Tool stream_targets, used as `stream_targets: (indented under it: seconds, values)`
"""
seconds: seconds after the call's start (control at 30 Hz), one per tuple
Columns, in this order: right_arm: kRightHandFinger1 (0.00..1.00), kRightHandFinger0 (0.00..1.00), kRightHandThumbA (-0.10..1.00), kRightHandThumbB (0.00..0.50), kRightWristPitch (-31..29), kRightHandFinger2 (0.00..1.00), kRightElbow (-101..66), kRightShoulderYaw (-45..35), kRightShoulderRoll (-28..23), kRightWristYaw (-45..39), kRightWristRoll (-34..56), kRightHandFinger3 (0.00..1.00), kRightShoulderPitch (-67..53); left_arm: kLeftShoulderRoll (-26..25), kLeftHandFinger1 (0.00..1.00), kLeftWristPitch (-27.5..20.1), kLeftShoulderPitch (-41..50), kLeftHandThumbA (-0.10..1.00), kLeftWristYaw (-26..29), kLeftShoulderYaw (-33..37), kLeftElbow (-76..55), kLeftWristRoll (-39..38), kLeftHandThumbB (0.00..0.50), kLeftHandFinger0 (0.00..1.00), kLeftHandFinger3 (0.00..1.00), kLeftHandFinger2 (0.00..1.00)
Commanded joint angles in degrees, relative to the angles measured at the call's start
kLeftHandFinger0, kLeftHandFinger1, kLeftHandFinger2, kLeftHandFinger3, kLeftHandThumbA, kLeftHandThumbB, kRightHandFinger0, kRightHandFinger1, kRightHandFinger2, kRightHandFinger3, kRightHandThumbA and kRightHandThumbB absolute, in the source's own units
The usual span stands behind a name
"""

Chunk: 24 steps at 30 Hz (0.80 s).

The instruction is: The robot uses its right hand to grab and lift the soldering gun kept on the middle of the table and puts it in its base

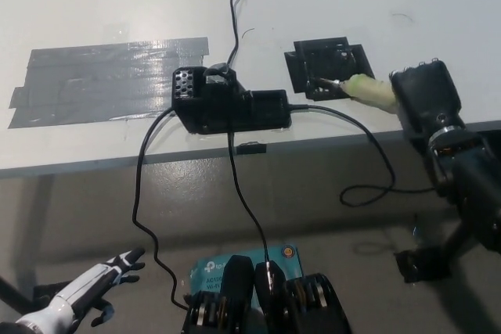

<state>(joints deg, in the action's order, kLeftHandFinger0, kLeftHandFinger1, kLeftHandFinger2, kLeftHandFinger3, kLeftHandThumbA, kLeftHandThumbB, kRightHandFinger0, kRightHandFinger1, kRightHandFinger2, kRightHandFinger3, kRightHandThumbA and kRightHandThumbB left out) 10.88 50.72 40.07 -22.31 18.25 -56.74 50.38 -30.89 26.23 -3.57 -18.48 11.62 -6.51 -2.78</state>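
At the lower left of the frame, below the table edge and over the floor, the white left hand (86, 296) rests with its fingers spread and nothing in it. Near the bottom middle a teal box (235, 265) lies on the floor, and a thin black cable (139, 193) hangs down from the table toward it. At the right edge the black right hand (424, 98) is closed around the soldering gun (362, 87), whose pale yellowish handle sticks out from the hand toward the left. The gun's metal tip lies over the lower edge of the black square patch (327, 63) in the upper right middle of the frame; whether the tip touches the patch cannot be told. A cord loops down from the gun past the edge of the white table (117, 5). Near the table's front edge, left of the patch, sits a black power unit (227, 103). Farther left, strips of grey tape (102, 80) are stuck flat on the tabletop.
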Motion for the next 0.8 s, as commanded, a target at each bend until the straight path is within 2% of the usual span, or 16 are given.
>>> stream_targets:
  seconds: [0.0,0.03,0.07,0.13,0.17,0.2,0.27,0.33,0.4,0.43,0.47,0.53,0.57,0.6,0.67,0.77]
  values:
    - [0.00,0.00,-0.10,0.000,-4.98,0.34,-2.04,-2.31,-3.10,8.16,-0.10,0.02,3.32,-0.55,0.94,0.70,-0.23,1.00,-0.89,-0.89,-0.75,0.19,0.416,1.00,1.00,1.00]
    - [0.00,0.00,-0.10,0.002,-5.97,0.38,-1.78,-2.85,-3.31,9.12,0.09,0.00,4.30,-0.55,0.94,0.70,-0.04,1.00,-0.82,-1.00,-0.76,0.25,0.432,1.00,1.00,1.00]
    - [0.00,0.00,-0.10,0.026,-6.84,0.36,-1.87,-3.91,-3.33,10.29,0.79,0.00,5.03,-0.42,0.94,0.70,0.05,1.00,-0.69,-1.15,-0.64,0.13,0.427,1.00,1.00,1.00]
    - [0.00,0.00,-0.10,0.142,-7.16,0.36,-2.09,-4.48,-3.40,9.94,0.72,0.00,5.55,-0.28,0.95,0.70,0.15,1.00,-0.76,-1.33,-0.59,-0.18,0.438,1.00,1.00,1.00]
    - [0.00,0.00,-0.10,0.091,-6.57,0.36,-2.07,-5.01,-3.34,8.62,0.83,0.01,6.47,-0.22,0.95,0.70,0.08,1.00,-0.75,-1.34,-0.45,-0.16,0.446,1.00,1.00,1.00]
    - [0.00,0.00,-0.10,0.001,-6.12,0.34,-1.79,-4.68,-3.46,9.01,-0.49,0.07,7.49,-0.23,0.95,0.70,0.05,1.00,-0.76,-1.30,-0.43,-0.01,0.448,1.00,1.00,1.00]
    - [0.00,0.00,0.06,0.000,-5.60,0.27,-1.78,-4.83,-3.29,8.91,-1.04,0.09,8.12,-0.20,0.95,0.70,0.16,1.00,-0.61,-1.35,-0.65,0.03,0.468,1.00,1.00,1.00]
    - [0.00,0.00,-0.10,0.009,-5.19,0.27,-2.88,-4.35,-3.43,8.75,-2.18,0.00,8.62,-0.34,0.93,0.70,0.23,1.00,-0.79,-1.15,-0.54,0.26,0.494,1.00,1.00,1.00]
    - [0.00,0.00,-0.10,0.086,-6.86,0.19,-3.76,-5.16,-3.24,10.06,-1.28,0.00,9.27,-0.33,0.93,0.70,0.25,1.00,-0.86,-1.26,-0.52,0.02,0.479,1.00,1.00,1.00]
    - [0.00,0.00,-0.10,0.096,-6.96,0.14,-3.75,-5.24,-3.22,10.17,-1.23,0.00,9.28,-0.34,0.93,0.70,0.25,1.00,-0.86,-1.27,-0.53,0.02,0.480,1.00,1.00,1.00]
    - [0.00,0.00,-0.10,0.089,-6.36,0.22,-4.57,-5.03,-3.19,8.53,-1.66,0.05,9.80,-0.28,0.92,0.70,0.50,1.00,-0.64,-1.19,-0.72,0.30,0.499,1.00,1.00,1.00]
    - [0.00,0.00,-0.10,0.100,-7.12,0.00,-5.34,-4.89,-3.06,7.09,-1.50,0.00,10.37,-0.25,0.92,0.70,0.47,1.00,-0.67,-1.24,-0.69,0.17,0.500,1.00,1.00,1.00]
    - [0.00,0.00,-0.10,0.180,-7.31,0.00,-5.50,-5.07,-2.93,6.83,-1.18,0.00,10.44,-0.25,0.93,0.70,0.46,1.00,-0.73,-1.26,-0.64,0.07,0.500,1.00,1.00,1.00]
    - [0.00,0.00,-0.10,0.234,-7.88,0.00,-6.77,-5.77,-2.60,5.20,0.09,0.00,10.57,-0.29,0.93,0.70,0.37,1.00,-0.91,-1.21,-0.55,0.00,0.500,1.00,1.00,1.00]
    - [0.00,0.00,-0.10,0.251,-7.80,0.00,-8.10,-6.12,-2.23,3.73,0.46,0.00,10.45,-0.49,0.92,0.70,0.68,1.00,-0.91,-1.03,-0.64,0.28,0.500,1.00,1.00,1.00]
    - [0.00,0.00,-0.10,0.216,-7.53,0.21,-8.88,-6.54,-1.67,2.46,0.51,0.00,10.86,-0.59,0.92,0.70,0.74,1.00,-0.88,-0.92,-0.81,0.60,0.500,1.00,1.00,1.00]
